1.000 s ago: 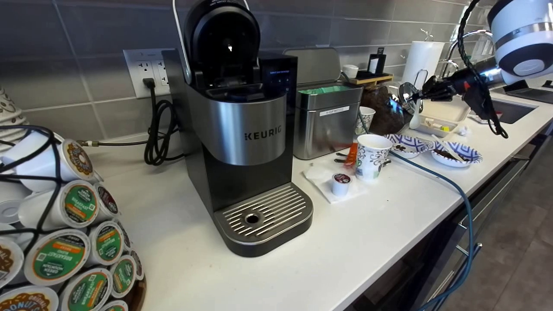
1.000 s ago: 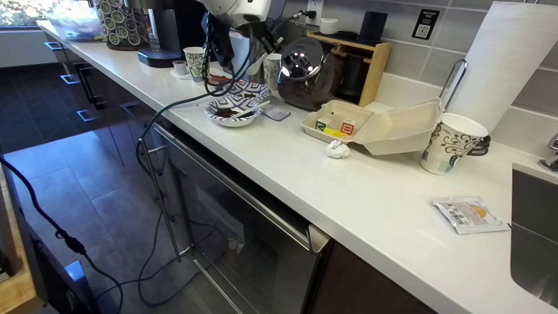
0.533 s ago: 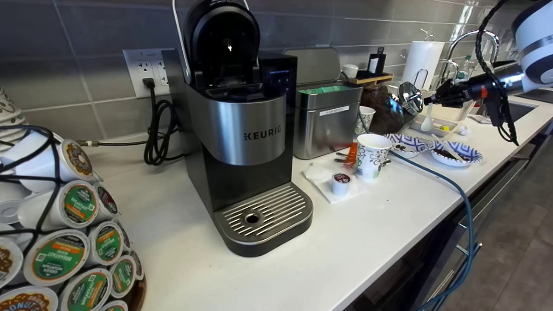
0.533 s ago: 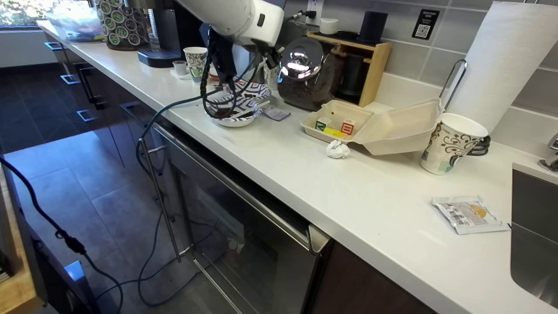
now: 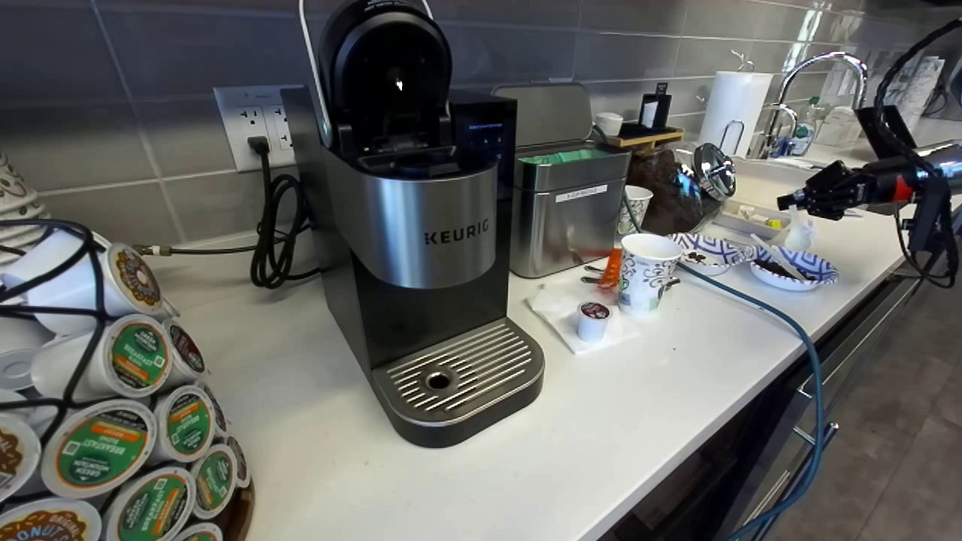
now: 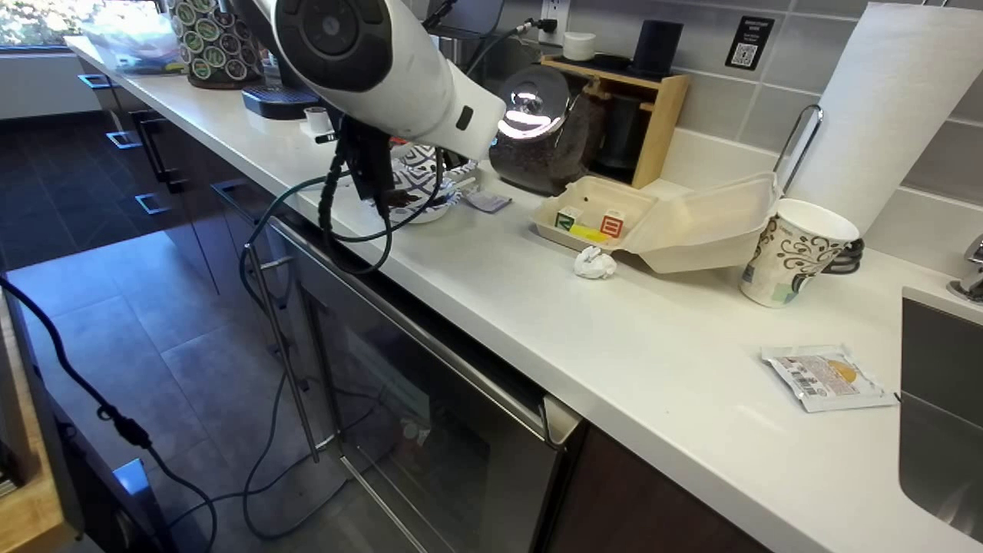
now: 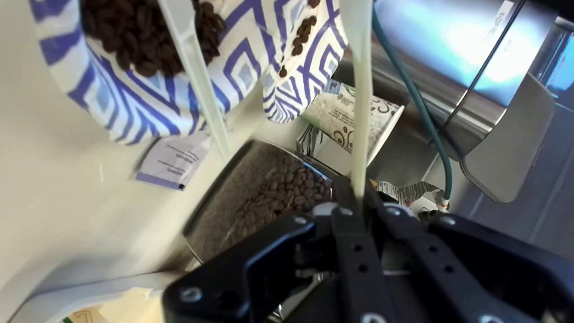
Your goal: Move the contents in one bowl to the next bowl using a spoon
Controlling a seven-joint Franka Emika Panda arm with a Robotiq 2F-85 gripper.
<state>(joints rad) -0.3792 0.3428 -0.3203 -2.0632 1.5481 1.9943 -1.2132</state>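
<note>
The end effector [image 7: 358,194], nearly closed, pinches a white spoon [image 7: 362,98] by its handle. On the table [image 7: 76,193], a patterned bowl [image 7: 242,58] with many dark beans [image 7: 134,33] and another white utensil [image 7: 201,85] sits beside a 2nd bowl [image 7: 314,63] holding fewer.

In an exterior view the camera sits close to the coffee machine [image 5: 425,225], and I follow its gaze along the desk [image 5: 481,481] toward the paper towel roll [image 5: 735,109]. In an exterior view the look comes down from the end by the sink [image 6: 938,346], roughly the opposite way. Both share the fuller bowl [image 5: 813,263] and its neighbouring bowl [image 5: 718,247]. The wrist view peers out from behind the hand [image 7: 357,193], scene askew, bowls large up top.
</note>
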